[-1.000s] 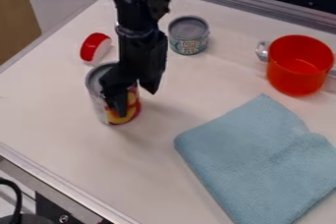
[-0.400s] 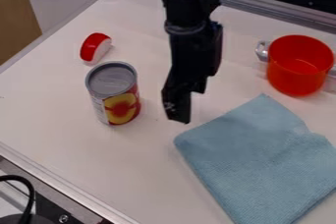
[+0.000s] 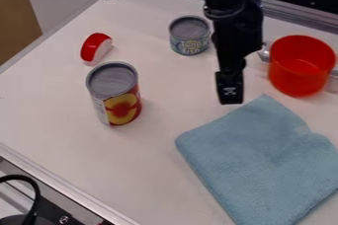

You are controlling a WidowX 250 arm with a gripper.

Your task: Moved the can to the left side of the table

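My black gripper (image 3: 230,95) hangs over the table between the tuna can and the blue cloth, apart from both cans. The taller can (image 3: 115,94), with a peach-like picture on its label, stands upright on the left half of the white table (image 3: 72,145). A shorter tuna can (image 3: 190,35) stands upright farther back, just left of the arm.
A red and white toy piece (image 3: 96,48) lies behind the tall can. An orange-red pot (image 3: 301,66) with metal handles stands at the right, close to the arm. The blue cloth (image 3: 261,157) covers the front right. Metal rails edge the table.
The gripper has moved off the tall can toward the right, passing in front of the tuna can, which shows again now. The tall can has stayed in place.
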